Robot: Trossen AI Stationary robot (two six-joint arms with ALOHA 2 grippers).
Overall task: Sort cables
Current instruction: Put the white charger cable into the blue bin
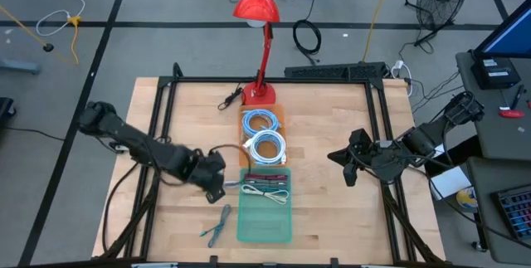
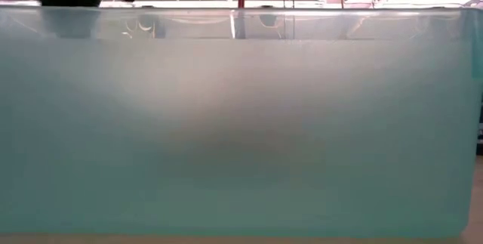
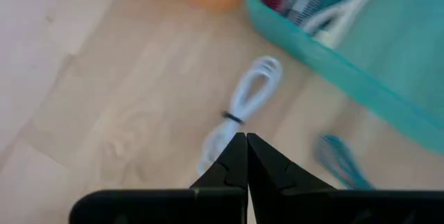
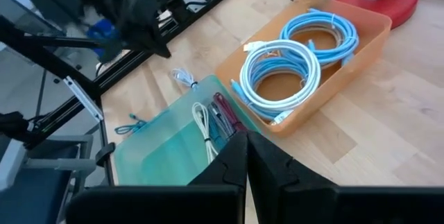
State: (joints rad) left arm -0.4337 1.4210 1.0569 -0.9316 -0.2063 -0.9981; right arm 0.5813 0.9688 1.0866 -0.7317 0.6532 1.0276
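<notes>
A short white cable bundle [image 3: 244,99] lies on the wood beside the teal tray [image 3: 326,61]. My left gripper [image 3: 246,139] is shut and hovers over the bundle's near end [image 1: 232,187]. A green bundle [image 1: 217,225] lies on the table closer to the near edge. Two light-blue coils [image 1: 264,135] rest in the orange tray [image 4: 361,44]. White, red and grey bundles [image 4: 211,123] lie at the teal tray's far end. My right gripper [image 4: 246,139] is shut and hangs in the air to the right of the trays [image 1: 344,164]. My left gripper points slanting down at the white bundle's end [image 3: 211,156]. Its shut fingertips hide that end, but they do not touch it. The bundle lies flat on the table.
A red desk lamp [image 1: 260,19] stands at the table's far edge behind the orange tray, its black cord [image 1: 230,99] beside the base. The low view is filled by the teal tray's wall [image 2: 241,123]. Bare wood lies left and right of the trays.
</notes>
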